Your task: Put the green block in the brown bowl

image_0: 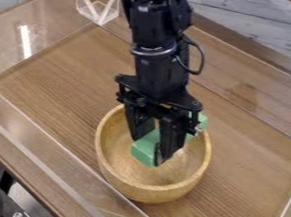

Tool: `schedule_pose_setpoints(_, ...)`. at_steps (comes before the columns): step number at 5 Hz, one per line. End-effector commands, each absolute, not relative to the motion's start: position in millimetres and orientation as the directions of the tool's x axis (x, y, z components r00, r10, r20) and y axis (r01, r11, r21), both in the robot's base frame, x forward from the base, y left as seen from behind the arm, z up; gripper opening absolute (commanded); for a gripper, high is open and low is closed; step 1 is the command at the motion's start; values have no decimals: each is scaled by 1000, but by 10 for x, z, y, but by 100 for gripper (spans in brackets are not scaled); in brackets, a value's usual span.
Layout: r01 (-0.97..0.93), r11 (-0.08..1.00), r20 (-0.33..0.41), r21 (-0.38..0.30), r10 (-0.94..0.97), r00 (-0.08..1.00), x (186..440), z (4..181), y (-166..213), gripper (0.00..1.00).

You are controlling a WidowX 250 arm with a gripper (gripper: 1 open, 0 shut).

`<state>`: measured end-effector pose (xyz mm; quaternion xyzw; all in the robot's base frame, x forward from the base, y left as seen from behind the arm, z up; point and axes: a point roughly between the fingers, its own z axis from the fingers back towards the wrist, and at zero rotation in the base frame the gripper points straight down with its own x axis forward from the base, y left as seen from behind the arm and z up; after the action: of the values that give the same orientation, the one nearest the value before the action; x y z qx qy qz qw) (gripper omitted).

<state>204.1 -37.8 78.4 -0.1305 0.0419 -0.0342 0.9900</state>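
Note:
The brown bowl (pixel 116 173) sits near the front of the wooden table, round and light-brown with a thick rim. My black gripper (pixel 151 156) points down into it, shut on the green block (pixel 144 151). The block stands tilted inside the bowl; its lower end is near the bowl's floor and its upper end (pixel 200 121) shows beside the gripper at the rim. Whether the block touches the bowl's floor I cannot tell.
The wooden table (pixel 58 79) is ringed by low clear plastic walls (pixel 23 140). The arm rises from the bowl toward the top of the view. A paler counter lies at the back right.

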Motion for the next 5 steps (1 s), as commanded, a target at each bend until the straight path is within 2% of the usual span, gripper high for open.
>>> schedule_pose_setpoints(1,72,962,-12,-264,-77,997,2183,892,-361,0)
schedule_pose_setpoints(5,63,959,-7,-276,-67,998,2245,857,-340,0)
